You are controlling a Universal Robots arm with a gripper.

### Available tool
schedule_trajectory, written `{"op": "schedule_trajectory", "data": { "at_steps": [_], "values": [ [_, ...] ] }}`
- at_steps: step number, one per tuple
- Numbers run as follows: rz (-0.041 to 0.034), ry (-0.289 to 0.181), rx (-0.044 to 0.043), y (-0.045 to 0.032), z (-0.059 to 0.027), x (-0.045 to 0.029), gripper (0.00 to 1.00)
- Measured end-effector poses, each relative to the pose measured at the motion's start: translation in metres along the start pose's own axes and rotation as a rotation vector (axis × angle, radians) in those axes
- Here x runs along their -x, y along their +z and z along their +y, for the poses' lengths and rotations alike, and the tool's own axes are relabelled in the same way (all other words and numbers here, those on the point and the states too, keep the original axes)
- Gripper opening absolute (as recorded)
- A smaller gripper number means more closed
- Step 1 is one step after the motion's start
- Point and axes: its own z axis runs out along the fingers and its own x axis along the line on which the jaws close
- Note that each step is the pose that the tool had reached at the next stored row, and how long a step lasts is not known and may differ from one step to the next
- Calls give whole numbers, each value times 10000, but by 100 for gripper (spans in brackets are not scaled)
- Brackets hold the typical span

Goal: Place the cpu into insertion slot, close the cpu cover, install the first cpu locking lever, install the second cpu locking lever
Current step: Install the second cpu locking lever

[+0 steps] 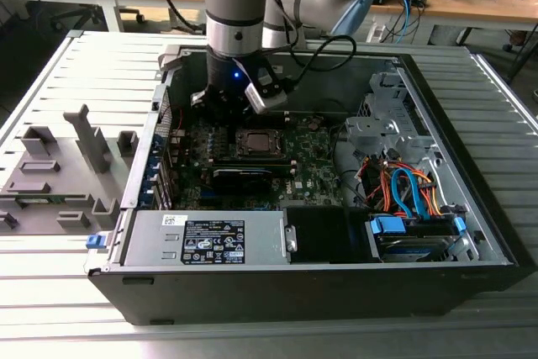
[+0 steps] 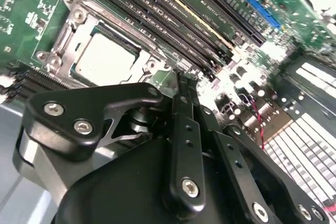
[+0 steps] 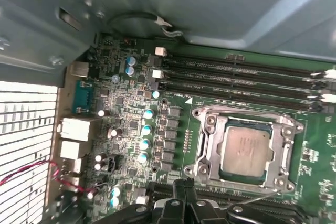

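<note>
end effector [image 2: 181, 85] fingertips hidden, insertion slot [image 3: 247, 150] beneath cpu [image 3: 245, 149] unseen

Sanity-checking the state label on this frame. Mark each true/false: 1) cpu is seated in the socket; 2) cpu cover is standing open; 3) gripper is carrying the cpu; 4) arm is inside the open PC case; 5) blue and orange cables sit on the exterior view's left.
1) True. The cpu lies flat in the insertion slot.
2) False. The cpu cover lies down flat around the chip, framing it.
3) False. The chip sits in the socket on the green board; the gripper is beside the socket with nothing seen in it.
4) True. The arm reaches down into the open case, above the motherboard.
5) False. The cables are on the exterior view's right.
</note>
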Motion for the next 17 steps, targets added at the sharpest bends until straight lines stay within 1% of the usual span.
{"op": "schedule_trajectory", "data": {
  "at_steps": [2, 4, 5, 6, 7, 9, 10, 11, 13, 14, 15, 17],
  "values": [
    [-3, 0, 0, -57, -2, -3, 11],
    [-1, 0, -1, -146, -6, -7, 11],
    [-2, -1, 0, -184, -9, -1, 11],
    [5, -2, 2, -194, -13, 29, 11],
    [62, -2, 9, -198, -23, 92, 11],
    [174, -11, 25, -202, -36, 185, 11],
    [263, -15, 37, -205, -46, 249, 11],
    [322, -20, 44, -207, -51, 284, 11],
    [423, -24, 59, -199, -66, 308, 11],
    [469, -26, 67, -180, -78, 310, 11],
    [507, -28, 71, -156, -82, 311, 11],
    [555, -30, 79, -119, -82, 312, 11]
  ]
}}
